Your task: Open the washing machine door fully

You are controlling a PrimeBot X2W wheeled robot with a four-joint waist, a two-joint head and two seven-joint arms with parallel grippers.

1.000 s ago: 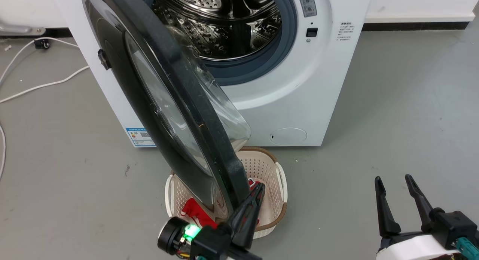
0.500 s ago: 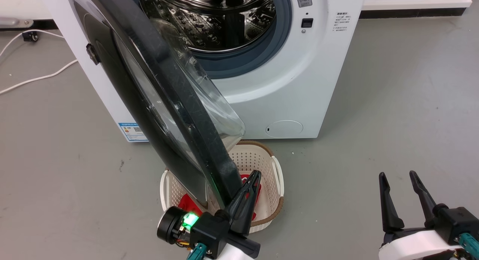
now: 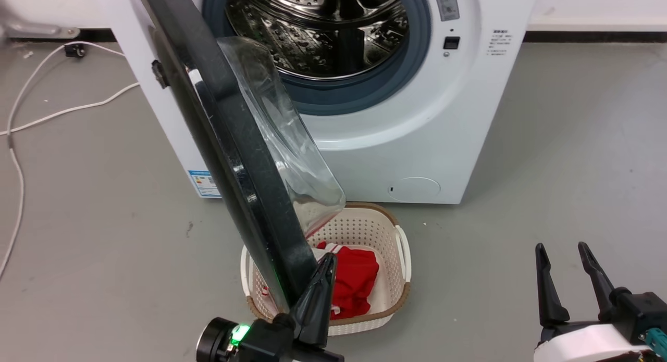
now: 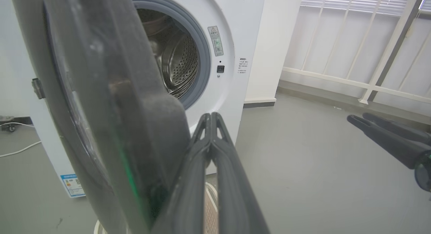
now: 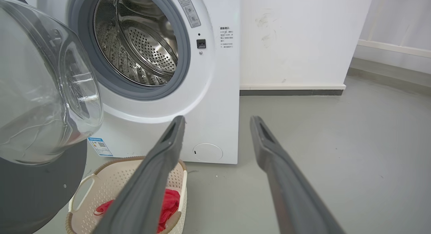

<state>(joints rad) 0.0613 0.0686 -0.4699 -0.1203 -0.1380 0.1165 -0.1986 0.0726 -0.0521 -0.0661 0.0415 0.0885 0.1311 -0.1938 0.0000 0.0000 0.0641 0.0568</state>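
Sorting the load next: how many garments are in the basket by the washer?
1: a red garment lies in the cream basket, under the open washing machine door. The door's rim and the left gripper cover part of the basket, so more may be hidden.

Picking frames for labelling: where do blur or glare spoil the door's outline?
Left wrist view: the door is close and out of focus, a green glow along its rim. Right wrist view: the bowl is crisp but streaked with reflections. Head view: sharp, the drum glinting.
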